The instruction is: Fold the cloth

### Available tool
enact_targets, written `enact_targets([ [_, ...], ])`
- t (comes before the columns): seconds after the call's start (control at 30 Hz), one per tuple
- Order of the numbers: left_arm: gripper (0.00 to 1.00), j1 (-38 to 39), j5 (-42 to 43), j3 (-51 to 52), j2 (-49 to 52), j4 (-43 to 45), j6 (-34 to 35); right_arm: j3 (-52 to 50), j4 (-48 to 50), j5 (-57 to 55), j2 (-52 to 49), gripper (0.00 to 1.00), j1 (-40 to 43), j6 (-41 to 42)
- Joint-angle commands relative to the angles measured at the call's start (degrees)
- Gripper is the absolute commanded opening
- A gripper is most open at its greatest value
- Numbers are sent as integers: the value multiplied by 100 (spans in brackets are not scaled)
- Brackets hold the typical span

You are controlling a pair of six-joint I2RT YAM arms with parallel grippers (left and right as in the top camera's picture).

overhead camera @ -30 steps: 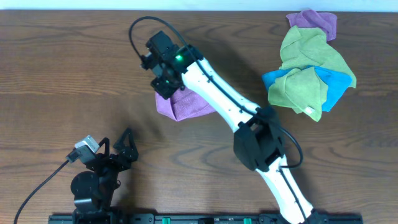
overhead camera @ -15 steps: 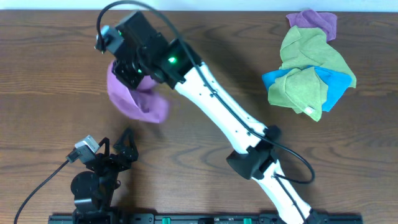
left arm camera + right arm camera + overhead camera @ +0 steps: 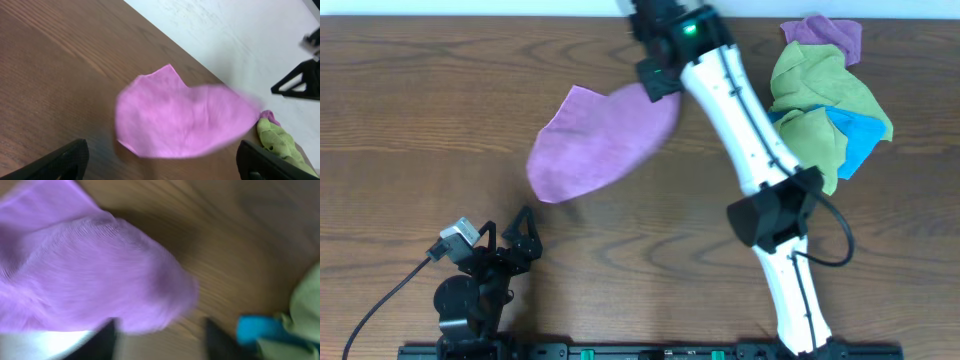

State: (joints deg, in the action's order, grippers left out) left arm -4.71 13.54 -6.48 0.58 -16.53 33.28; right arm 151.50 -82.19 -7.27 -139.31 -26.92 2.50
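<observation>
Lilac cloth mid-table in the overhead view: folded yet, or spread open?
Spread open, not folded. The cloth shows as one wide sheet in the overhead and left wrist views, with no layer doubled over; one end is motion-blurred.

Lilac-purple cloth [image 3: 595,140], plain and unpatterned, on a dark brown, wood-grained tabletop [image 3: 420,100]. At far right: lime-green cloths [image 3: 820,85], a bright blue cloth [image 3: 865,140] and a second purple cloth [image 3: 830,35]. Right arm [image 3: 745,120] white with black joints.
</observation>
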Motion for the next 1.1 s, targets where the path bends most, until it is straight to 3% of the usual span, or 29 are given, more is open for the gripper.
enact_targets([
  [0.0,95,13,-44,92,-26,-144,59,-70,-55,111,22,84,155,367],
  [0.1,95,13,-44,92,-26,-144,59,-92,-55,227,22,86,181,254],
  [0.23,95,13,-44,92,-26,-144,57,-249,170,1167,22,85,-24,-507],
  [0.3,95,13,-44,92,-26,-144,57,-417,363,1198,22,80,-140,-645],
  [0.37,95,13,-44,92,-26,-144,59,-717,592,1180,22,68,-214,-643],
  [0.43,95,13,-44,92,-26,-144,59,-977,605,1182,22,49,-216,-525],
  [0.5,95,13,-44,92,-26,-144,59,-1241,546,1176,22,23,-190,-509],
  [0.53,95,13,-44,92,-26,-144,59,-1366,538,1178,22,2,-155,-507],
  [1.07,96,13,-44,92,-26,-144,59,-2533,863,774,22,1,328,-302],
])
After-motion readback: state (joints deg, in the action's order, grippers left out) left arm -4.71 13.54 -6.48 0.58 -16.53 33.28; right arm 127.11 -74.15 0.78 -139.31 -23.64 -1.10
